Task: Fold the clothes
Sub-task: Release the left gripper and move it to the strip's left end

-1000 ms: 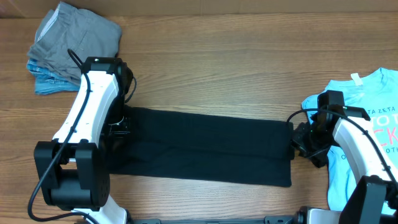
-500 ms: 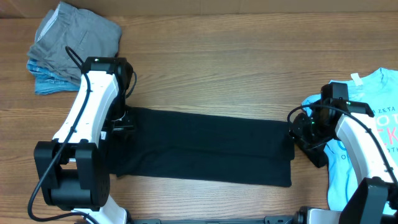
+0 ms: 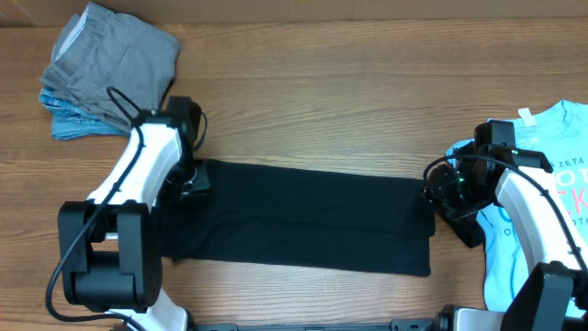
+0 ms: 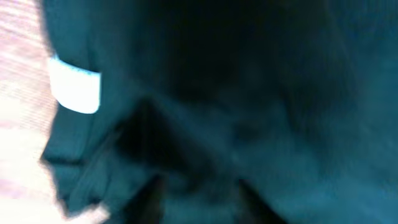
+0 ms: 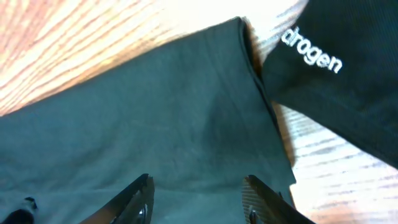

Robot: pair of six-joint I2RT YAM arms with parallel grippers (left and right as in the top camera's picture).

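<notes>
The clothes in play are a black T-shirt, folded into a long strip across the table's middle. My left gripper is at its left end. In the blurred left wrist view dark cloth fills the frame, with the white neck tag at the left, and the left gripper's fingers are still open, closing over the cloth. My right gripper is at the strip's right end. There the right gripper stands open over the flat cloth, close to its corner.
A light-blue printed tee lies at the right edge, partly under the right arm. Folded grey pieces on a blue one sit at the far left. A dark piece with white lettering lies beside the strip's corner.
The left gripper opened, shifted slightly right along the strip's left end and is now closing over the cloth. The right gripper rose a little off the right end and spread its fingers wider.
</notes>
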